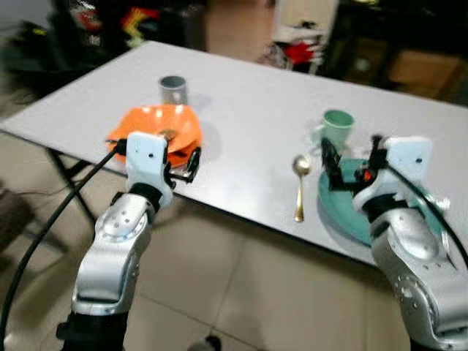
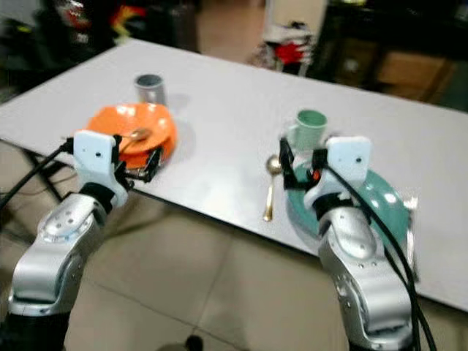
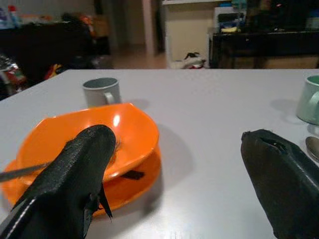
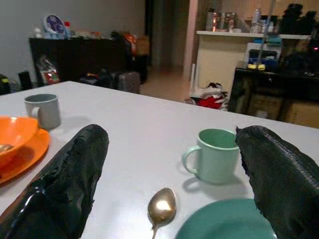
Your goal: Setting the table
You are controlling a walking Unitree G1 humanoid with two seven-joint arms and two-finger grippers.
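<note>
Orange bowl point(image 1: 157, 124) by left gripper point(image 1: 183, 164) — fingers apart, green mug point(image 1: 337, 127)

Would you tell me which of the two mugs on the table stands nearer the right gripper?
The pale green mug, just beyond the right gripper beside the teal plate. The grey mug stands behind the orange bowl.

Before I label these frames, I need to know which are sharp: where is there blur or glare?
Both eye views are soft with motion blur, worst at the dark background. Left wrist view is sharper, with a glare spot inside the glossy orange bowl. Right wrist view is clearest; the pale green ceramic mug is crisp.
</note>
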